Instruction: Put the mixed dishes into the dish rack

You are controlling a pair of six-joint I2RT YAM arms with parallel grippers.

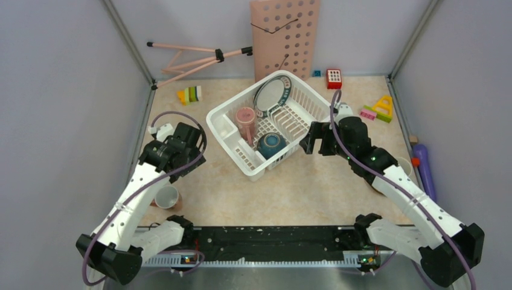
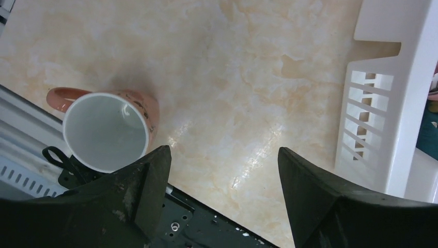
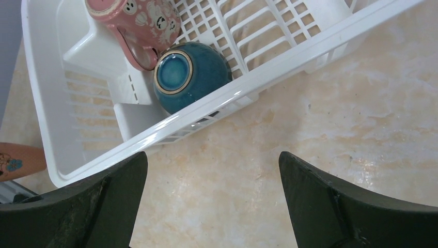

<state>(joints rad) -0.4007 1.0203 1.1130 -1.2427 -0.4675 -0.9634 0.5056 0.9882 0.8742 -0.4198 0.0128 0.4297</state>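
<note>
Left wrist view: mid-load, bowl (image 3: 188,75) already in dish rack (image 3: 46,93), left gripper (image 2: 222,152) & right gripper (image 3: 212,155) spread wide, empty; next prob. lower left onto stray pink cup (image 2: 106,129).

Back wall: pink perforated board (image 1: 285,36) leaning upright — a folded pink tripod (image 1: 193,59) lies to its left.
Back left: striped block (image 1: 190,95).
Back right: red block (image 1: 334,78), yellow A-shaped block (image 1: 383,106).
Right edge: purple cylinder (image 1: 424,169) — lying along the wall.
</note>
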